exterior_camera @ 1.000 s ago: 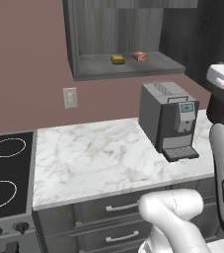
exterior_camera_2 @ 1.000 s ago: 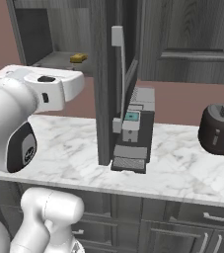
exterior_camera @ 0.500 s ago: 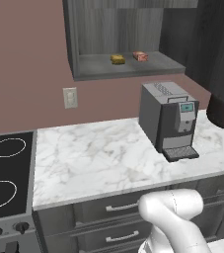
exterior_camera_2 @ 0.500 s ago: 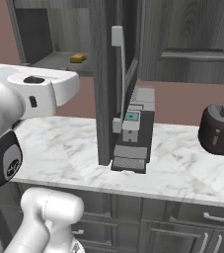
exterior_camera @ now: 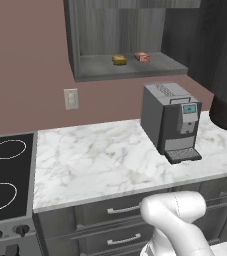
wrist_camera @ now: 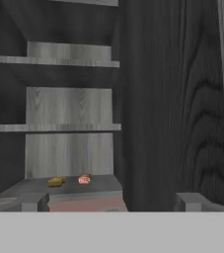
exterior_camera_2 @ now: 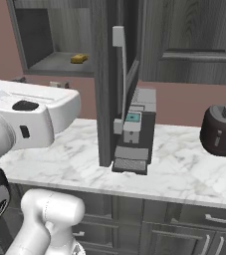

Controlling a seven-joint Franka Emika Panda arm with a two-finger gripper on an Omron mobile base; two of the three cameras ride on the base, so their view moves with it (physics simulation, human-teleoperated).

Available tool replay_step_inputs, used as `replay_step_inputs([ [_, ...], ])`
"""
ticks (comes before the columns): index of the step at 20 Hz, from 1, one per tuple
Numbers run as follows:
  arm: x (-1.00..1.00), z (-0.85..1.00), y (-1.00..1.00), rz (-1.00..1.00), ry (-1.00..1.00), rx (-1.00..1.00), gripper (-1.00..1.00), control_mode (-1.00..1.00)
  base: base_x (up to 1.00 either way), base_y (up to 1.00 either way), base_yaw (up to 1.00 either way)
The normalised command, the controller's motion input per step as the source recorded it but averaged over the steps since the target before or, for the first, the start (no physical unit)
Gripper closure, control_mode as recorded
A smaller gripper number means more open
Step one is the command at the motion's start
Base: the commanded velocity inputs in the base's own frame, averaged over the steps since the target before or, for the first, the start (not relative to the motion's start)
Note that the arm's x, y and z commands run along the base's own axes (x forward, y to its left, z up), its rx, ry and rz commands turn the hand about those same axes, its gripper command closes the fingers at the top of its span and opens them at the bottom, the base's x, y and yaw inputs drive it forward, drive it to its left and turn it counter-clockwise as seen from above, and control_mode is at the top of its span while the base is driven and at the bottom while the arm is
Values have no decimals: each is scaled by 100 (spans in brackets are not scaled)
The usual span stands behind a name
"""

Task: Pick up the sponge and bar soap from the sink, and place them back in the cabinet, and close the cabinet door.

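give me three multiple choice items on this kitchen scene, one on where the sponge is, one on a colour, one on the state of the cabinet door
1. Where is the sponge?
A. in the sink
B. on the cabinet's bottom shelf
C. on the stove

2. What colour is the bar soap?
A. pinkish-brown
B. blue
C. green

3. The cabinet door is:
A. shut
B. missing
C. open

Answers:
1 B, it lies on the shelf of the cabinet beside the soap.
2 A, a pinkish block.
3 C, the door stands swung out, its interior exposed.

Sponge (exterior_camera_2: 79, 58) inside open cabinet (exterior_camera_2: 55, 62)
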Motion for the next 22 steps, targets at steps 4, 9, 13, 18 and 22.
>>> replay_step_inputs([
  [4, -30, -1, -37, 5, -1, 0, -100, -100, 0, 0, 0],
  [9, -32, -8, -36, 6, -2, 0, -100, -100, 0, 0, 0],
  [13, -32, -16, -28, 3, -5, 0, -100, -100, 0, 0, 0],
  [18, -25, -12, -28, 4, -5, 0, -100, -100, 0, 0, 0],
  [22, -6, -2, -21, 6, -1, 0, -100, -100, 0, 0, 0],
])
